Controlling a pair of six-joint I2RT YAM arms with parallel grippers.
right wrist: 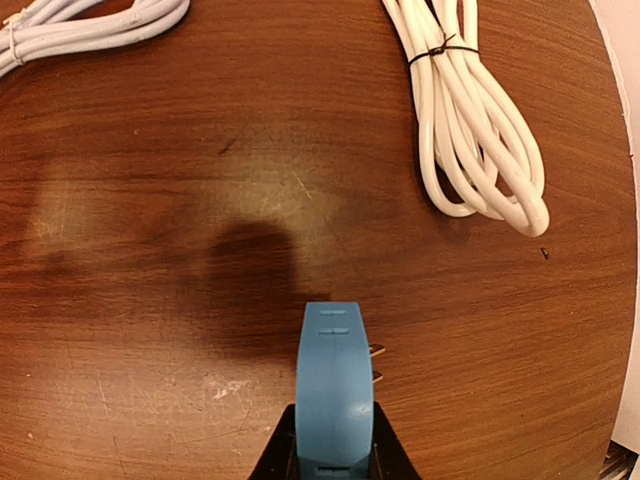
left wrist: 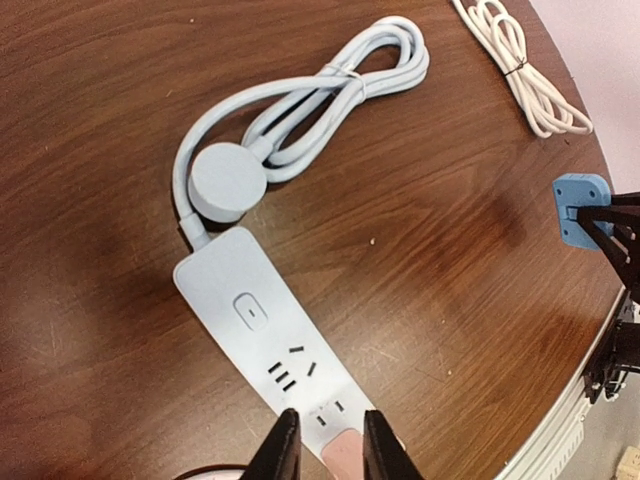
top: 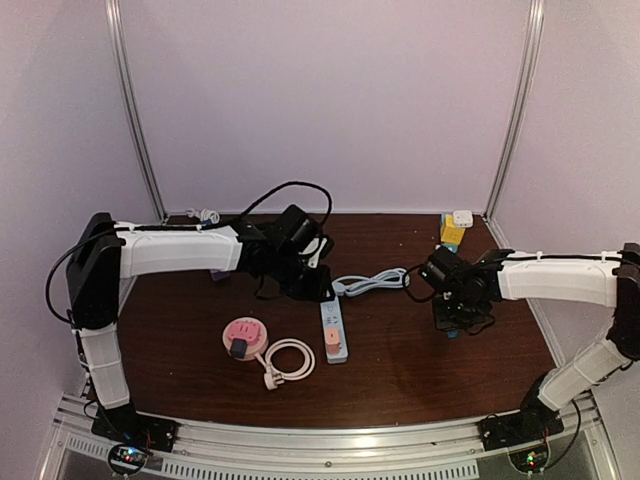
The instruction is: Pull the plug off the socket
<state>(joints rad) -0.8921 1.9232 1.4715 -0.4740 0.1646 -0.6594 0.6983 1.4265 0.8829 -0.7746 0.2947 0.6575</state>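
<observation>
Out of its socket and clear of the counter: blue plug, clamped in the right pincer, bare prongs showing at its side. Well apart from the pale blue power strip, lying flat mid-counter with every visible slot vacant and its own cord coiled just beyond the switch end. Poised over the strip's pink end, the left pincer, jaws a little apart with the pink face showing between them; hovering, not pressing down.

Judged from this: blue plug's pull done, release in hand. Next, most likely, bring the left pincer down to close on the strip's pink plug and lower the blue plug onto bare wood, keeping the prongs away from the bundled white cable nearby.

No bin, box or tray anywhere in view. Nearest to one, a round pink outlet by the left arm, with a dark block seated on top and a white lead looped beside it.
</observation>
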